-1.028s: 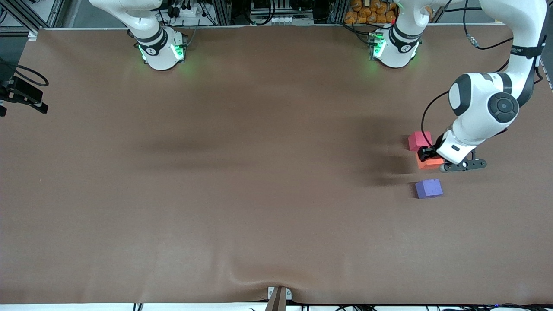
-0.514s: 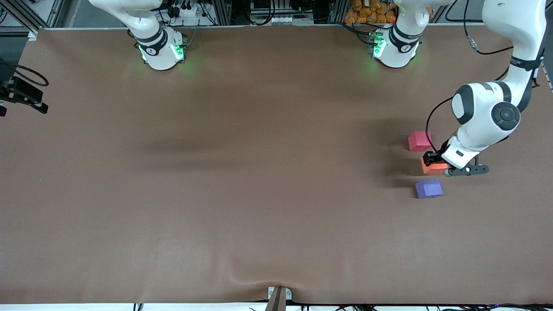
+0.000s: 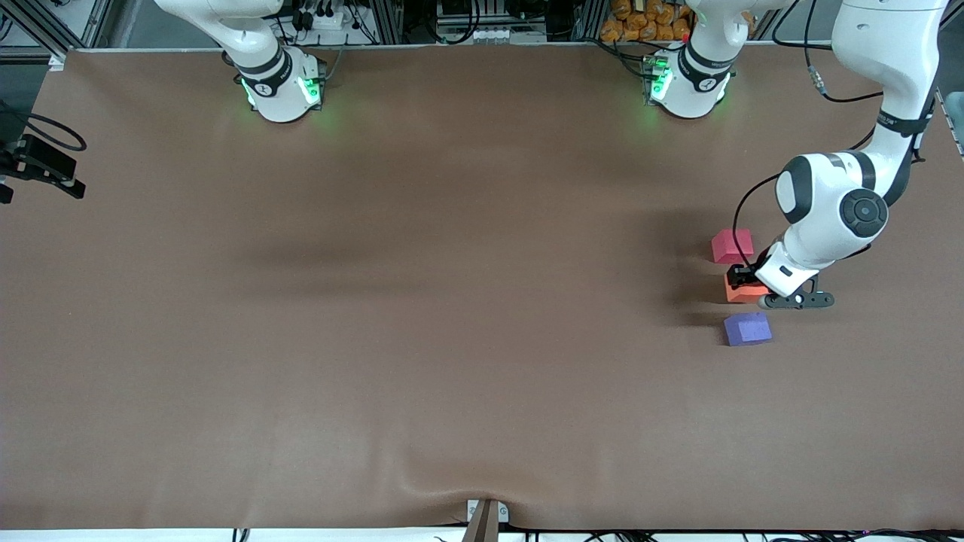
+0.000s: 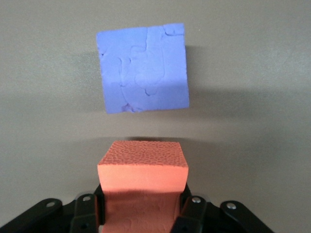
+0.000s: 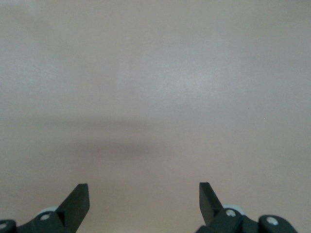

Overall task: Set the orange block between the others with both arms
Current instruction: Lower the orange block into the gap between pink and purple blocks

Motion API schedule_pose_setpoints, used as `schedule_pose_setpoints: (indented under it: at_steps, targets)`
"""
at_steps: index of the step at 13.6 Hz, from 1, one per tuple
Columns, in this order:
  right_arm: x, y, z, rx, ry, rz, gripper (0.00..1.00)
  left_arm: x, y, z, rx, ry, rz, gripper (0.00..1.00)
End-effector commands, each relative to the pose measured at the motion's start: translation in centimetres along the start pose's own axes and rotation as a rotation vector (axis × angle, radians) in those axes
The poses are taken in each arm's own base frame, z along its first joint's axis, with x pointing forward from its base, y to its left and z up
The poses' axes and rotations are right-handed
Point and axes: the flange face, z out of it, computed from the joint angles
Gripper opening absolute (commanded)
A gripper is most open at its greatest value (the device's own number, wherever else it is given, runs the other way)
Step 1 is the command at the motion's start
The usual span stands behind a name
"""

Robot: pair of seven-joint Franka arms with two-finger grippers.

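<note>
My left gripper [image 3: 742, 278] is shut on the orange block [image 3: 741, 292], gripping its two sides low over the brown table [image 3: 452, 301]. The block sits in the gap between the pinkish-red cube [image 3: 732, 246] and the purple-blue cube [image 3: 747, 329], roughly in line with both. In the left wrist view the orange block [image 4: 143, 167] fills the left gripper [image 4: 143, 206], and the purple-blue cube [image 4: 142, 68] lies just ahead, apart from it. The right gripper [image 5: 144, 194] stands open over bare table with nothing between its fingers. It shows in the front view.
Both green-lit bases [image 3: 282, 86] [image 3: 681, 83] stand along the table's farthest edge. A black device [image 3: 38, 169] juts in at the right arm's end. A small bracket [image 3: 486, 519] sits at the nearest edge.
The left gripper has carried the orange block a little toward the purple-blue cube, then slightly toward the right arm's end, into line with the other two cubes. The right gripper has not changed.
</note>
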Motion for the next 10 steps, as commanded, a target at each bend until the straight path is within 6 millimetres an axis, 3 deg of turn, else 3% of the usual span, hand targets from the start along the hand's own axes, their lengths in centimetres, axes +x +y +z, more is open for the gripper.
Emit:
schedule_pose_setpoints:
  at_steps: [1,6,8,9,10]
  targets:
    - [0.4,-0.1,-0.3,-0.01,0.0,0.001,1.0,-0.1,-0.2,0.4,0.009,0.015,0.022,0.25]
    - [0.4,-0.1,-0.2,-0.01,-0.001,0.001,1.0,-0.1,-0.1,2.2,0.007,0.024,0.022,0.26]
    - [0.4,-0.1,-0.2,-0.01,-0.001,0.001,1.0,-0.1,-0.1,2.4,0.006,0.02,0.022,0.34]
    - [0.4,-0.1,-0.2,-0.01,-0.001,0.001,1.0,-0.1,0.0,2.7,0.004,0.017,0.02,0.51]
    - [0.4,-0.1,-0.2,-0.01,-0.001,0.001,1.0,0.0,0.1,2.8,0.003,0.015,0.017,0.89]
